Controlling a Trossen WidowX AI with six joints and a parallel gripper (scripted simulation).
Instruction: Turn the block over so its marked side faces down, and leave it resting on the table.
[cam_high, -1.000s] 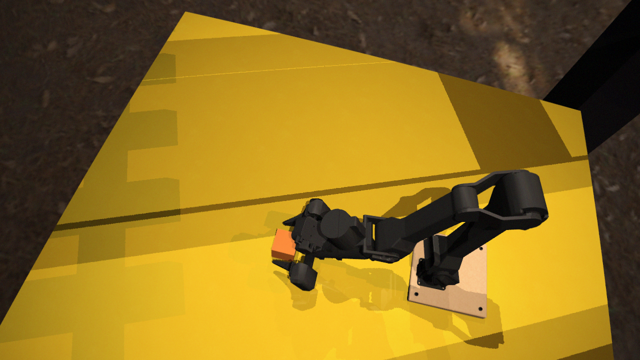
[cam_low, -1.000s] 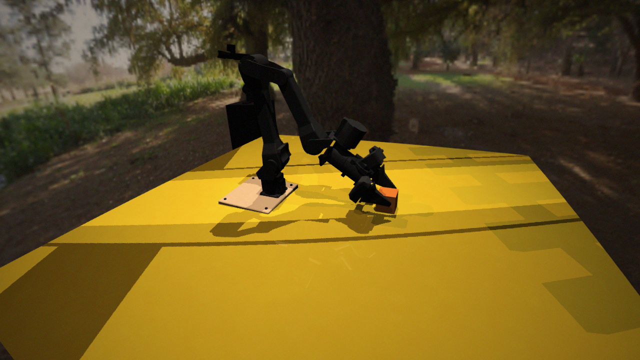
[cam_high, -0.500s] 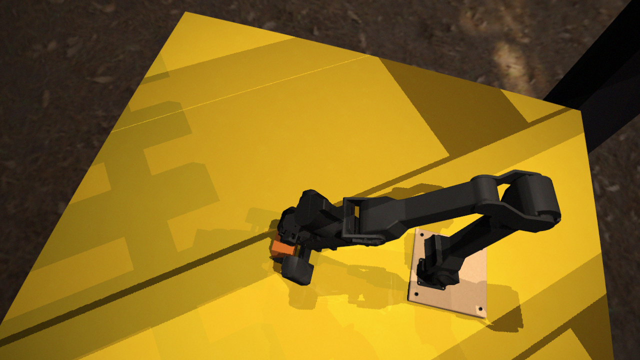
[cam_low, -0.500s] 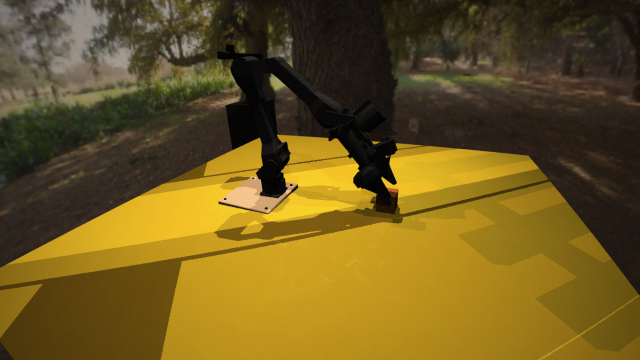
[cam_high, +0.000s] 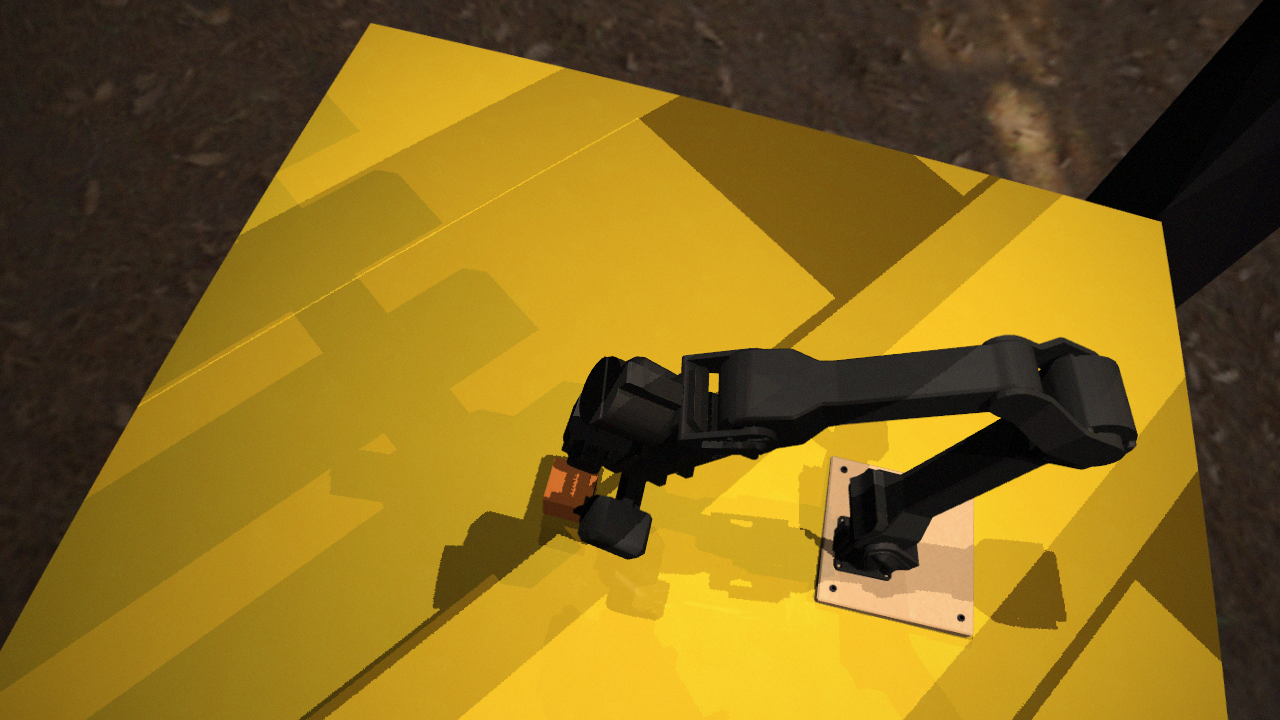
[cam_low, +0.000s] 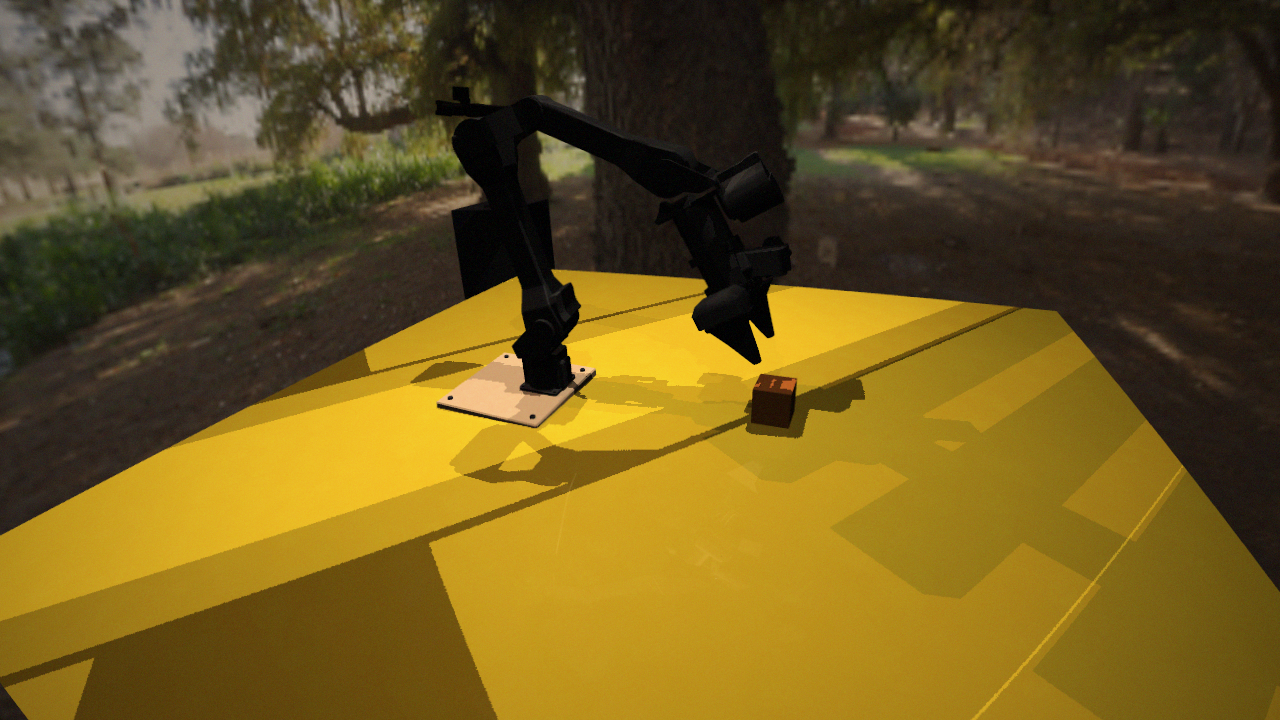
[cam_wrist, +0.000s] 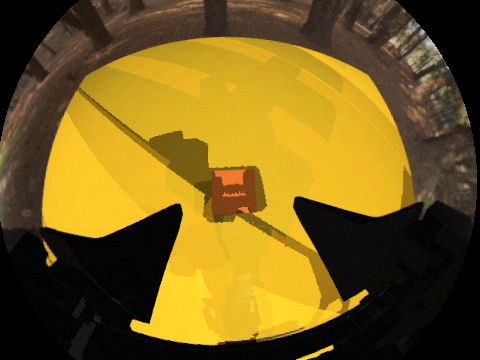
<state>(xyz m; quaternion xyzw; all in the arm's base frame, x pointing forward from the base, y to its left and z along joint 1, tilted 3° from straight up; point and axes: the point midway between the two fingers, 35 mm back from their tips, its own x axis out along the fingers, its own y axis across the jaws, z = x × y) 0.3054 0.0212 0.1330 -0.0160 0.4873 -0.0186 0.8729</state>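
Top view: claw (cam_high: 597, 501) hangs over the block (cam_high: 567, 490), part of the orange cube hidden under the wrist — likely so the fingers can drop straight around it.
Block in top view: just beneath the claw, resting on the table (cam_high: 760, 223), with a faint mark on its upper face.
Exterior view: claw (cam_low: 750, 342) points downward, spread and empty, apart from the block (cam_low: 773, 399), which sits below and slightly beyond its tips.
Wrist view: two dark fingers stand wide at either side; block (cam_wrist: 232, 194) lies between them but farther off, mark facing up — judged not yet turned over.
Claw state: fully spread, holding nothing.
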